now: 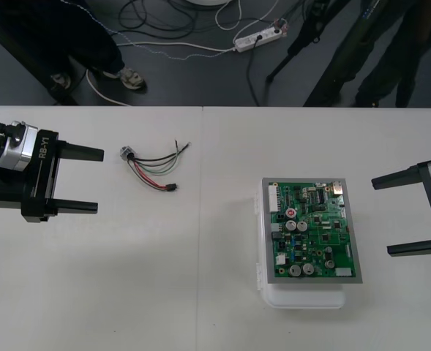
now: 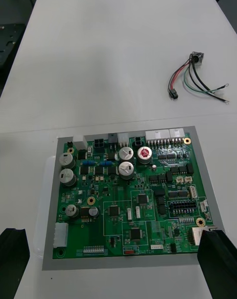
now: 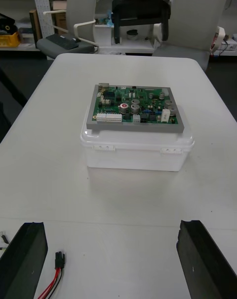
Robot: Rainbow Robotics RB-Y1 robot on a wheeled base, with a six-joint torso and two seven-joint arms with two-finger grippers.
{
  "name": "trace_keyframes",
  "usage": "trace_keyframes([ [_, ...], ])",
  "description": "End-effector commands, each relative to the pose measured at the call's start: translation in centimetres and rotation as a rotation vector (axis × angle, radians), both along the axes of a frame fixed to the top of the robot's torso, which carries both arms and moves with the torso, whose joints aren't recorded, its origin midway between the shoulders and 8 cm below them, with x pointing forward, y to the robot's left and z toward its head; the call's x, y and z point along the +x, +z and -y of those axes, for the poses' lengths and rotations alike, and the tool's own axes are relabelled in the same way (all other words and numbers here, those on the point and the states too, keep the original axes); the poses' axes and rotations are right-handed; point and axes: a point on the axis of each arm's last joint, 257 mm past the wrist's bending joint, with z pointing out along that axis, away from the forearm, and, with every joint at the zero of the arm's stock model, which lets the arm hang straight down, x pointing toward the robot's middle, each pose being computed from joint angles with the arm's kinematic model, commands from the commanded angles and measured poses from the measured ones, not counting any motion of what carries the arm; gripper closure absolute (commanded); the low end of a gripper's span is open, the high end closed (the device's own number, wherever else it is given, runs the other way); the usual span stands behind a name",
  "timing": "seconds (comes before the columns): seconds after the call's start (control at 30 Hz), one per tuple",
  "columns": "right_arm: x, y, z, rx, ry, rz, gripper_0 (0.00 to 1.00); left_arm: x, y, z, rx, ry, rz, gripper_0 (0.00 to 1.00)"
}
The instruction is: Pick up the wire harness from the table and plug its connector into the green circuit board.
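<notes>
The wire harness (image 1: pixel 153 164) lies loose on the table left of centre, its round metal socket (image 1: pixel 126 153) toward my left gripper and its small black plug (image 1: pixel 171 188) toward the board. My left gripper (image 1: pixel 99 180) stands open just left of the harness, not touching it. In the left wrist view the plug (image 3: pixel 59 259) and red wire lie between its fingers (image 3: pixel 24 259). The green circuit board (image 1: pixel 310 228) rests on its white base (image 1: pixel 303 296) right of centre. My right gripper (image 1: pixel 382 216) is open just right of the board; its fingers (image 2: pixel 219 262) point toward the board (image 2: pixel 131 195).
A seam (image 1: pixel 200 219) runs down the middle of the table between harness and board. The dark floor beyond the far edge holds cables and a power strip (image 1: pixel 259 38). In the left wrist view the other gripper (image 3: pixel 140 12) shows beyond the board.
</notes>
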Motion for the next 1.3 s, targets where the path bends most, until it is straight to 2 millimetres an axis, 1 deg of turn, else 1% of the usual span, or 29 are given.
trace_keyframes([
  [0.03,-0.6,-0.6,-0.5,-0.006,0.035,0.018,0.0,-0.9,0.0,-1.3,0.056,0.001,-0.016,0.23],
  [0.1,-0.7,-0.4,-0.6,0.003,0.042,0.02,0.0,-0.9,0.0,-1.3,0.056,0.001,-0.016,0.23],
  [0.13,-0.9,-0.1,-0.8,0.014,0.049,0.022,0.0,-1.7,-2.5,-1.0,0.038,0.008,-0.089,0.23],
  [0.17,-1.0,0.1,-1.0,0.026,0.059,0.025,0.0,-1.7,-2.9,-0.9,0.034,0.012,-0.105,0.23],
  [0.3,-1.5,1.1,-1.6,0.068,0.082,0.031,0.0,-1.7,-3.1,-0.9,0.04,0.008,-0.11,0.22],
  [0.43,-1.6,2.2,-1.7,0.098,0.089,0.049,0.0,-1.5,-2.8,-0.9,0.047,0.005,-0.098,0.22],
  [0.53,-1.7,3.5,-2.0,0.145,0.094,0.057,0.0,-1.2,-2.3,-1.2,0.066,0.001,-0.077,0.23],
  [0.73,-1.7,4.6,-3.3,0.212,0.101,0.056,0.0,-0.2,-1.3,-1.9,0.097,0.003,-0.041,0.23],
  [0.87,-1.7,4.9,-4.0,0.253,0.084,0.025,0.0,0.9,-0.8,-2.7,0.112,0.014,-0.021,0.23],
  [1.0,-1.7,5.2,-5.0,0.317,0.066,-0.013,0.0,2.1,-0.5,-3.4,0.169,0.008,0.063,0.23],
  [1.17,-1.1,5.2,-6.1,0.351,0.064,0.013,0.0,3.1,-0.3,-4.2,0.22,0.019,0.105,0.23],
  [1.3,-0.8,5.6,-7.0,0.388,0.069,0.034,0.0,4.0,-0.2,-4.6,0.277,0.008,0.17,0.23],
])
